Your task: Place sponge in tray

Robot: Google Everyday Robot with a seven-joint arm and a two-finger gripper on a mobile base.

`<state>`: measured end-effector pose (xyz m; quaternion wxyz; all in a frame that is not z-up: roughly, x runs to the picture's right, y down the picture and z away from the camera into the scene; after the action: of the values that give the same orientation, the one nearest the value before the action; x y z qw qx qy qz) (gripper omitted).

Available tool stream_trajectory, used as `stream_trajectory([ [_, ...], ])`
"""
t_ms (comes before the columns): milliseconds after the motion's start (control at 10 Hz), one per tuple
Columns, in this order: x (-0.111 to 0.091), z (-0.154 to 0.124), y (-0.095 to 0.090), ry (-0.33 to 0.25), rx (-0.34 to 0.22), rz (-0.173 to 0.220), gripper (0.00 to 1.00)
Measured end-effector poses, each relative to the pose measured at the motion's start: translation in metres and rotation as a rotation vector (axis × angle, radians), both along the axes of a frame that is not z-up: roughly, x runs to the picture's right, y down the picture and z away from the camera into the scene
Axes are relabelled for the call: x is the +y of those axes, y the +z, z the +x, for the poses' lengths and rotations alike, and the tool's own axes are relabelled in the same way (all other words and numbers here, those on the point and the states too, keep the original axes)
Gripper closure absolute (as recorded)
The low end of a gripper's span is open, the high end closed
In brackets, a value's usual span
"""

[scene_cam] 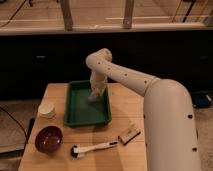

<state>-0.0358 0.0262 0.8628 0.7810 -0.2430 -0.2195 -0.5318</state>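
the gripper hangs nose-down over the far right part of the tray, at the end of a pale arm that rises from the lower right, bends at an elbow above the tray and drops straight down. the sponge, a small pale grey-blue block, shows right at the gripper's tip, inside the tray's outline near its right wall and low over the green floor. whether the sponge rests on the floor or hangs just above it cannot be told, nor whether the gripper is clamped on it or merely touching it. the tray sits lengthwise on the wooden table, towards the far side. left of it stands a small white round container. in front of that lies a round dark red bowl. near the front edge lies a white-handled brush, black head to the left, with a tan block just beside the handle's right end.
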Motion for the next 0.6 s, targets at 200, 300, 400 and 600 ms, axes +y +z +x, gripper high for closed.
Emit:
stream_trajectory([
  [200,0.0003,-0.0005,0.0011,-0.004,-0.008,0.0,0.7],
  [300,-0.0001,0.0,0.0017,-0.007,-0.013,-0.001,0.68],
  [400,-0.0003,-0.0004,0.0021,-0.009,-0.018,-0.001,0.7],
  [600,-0.001,-0.001,0.0028,-0.015,-0.028,-0.001,0.67],
])
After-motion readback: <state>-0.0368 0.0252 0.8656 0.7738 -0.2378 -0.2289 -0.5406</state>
